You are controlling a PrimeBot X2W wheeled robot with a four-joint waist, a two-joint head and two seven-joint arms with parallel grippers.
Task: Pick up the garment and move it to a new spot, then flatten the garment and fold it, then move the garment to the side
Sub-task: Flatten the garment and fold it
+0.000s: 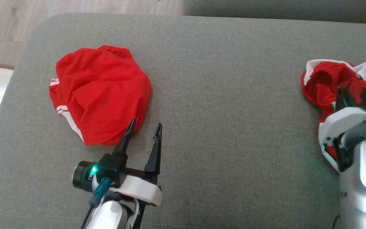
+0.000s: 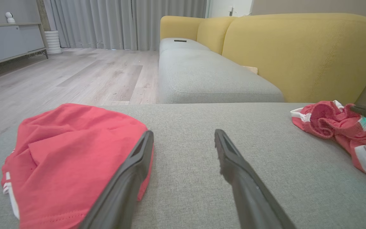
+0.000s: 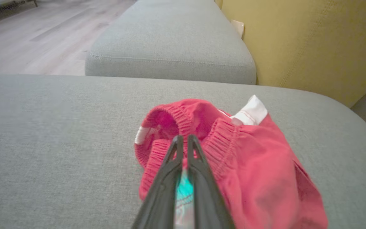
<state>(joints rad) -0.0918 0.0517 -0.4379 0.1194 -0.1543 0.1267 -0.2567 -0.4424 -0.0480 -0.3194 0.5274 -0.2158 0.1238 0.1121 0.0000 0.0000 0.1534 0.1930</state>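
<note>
Right gripper (image 3: 184, 139): fingers pinched almost together on the ribbed waistband of the garment (image 3: 253, 165).
Garment: crumpled, lying at right end of grey cushion (image 1: 233, 95).
Left gripper (image 1: 146, 124): spread wide, holding nothing, just beside second red garment (image 1: 100, 92) toward cushion's left.

The garment (image 3: 259, 171) is red with white trim, the cushion (image 3: 59, 143) grey.

Qty: 2 red garments (image 1: 100, 95) (image 1: 326, 82), 2 hands (image 1: 145, 125) (image 3: 184, 138).
</note>
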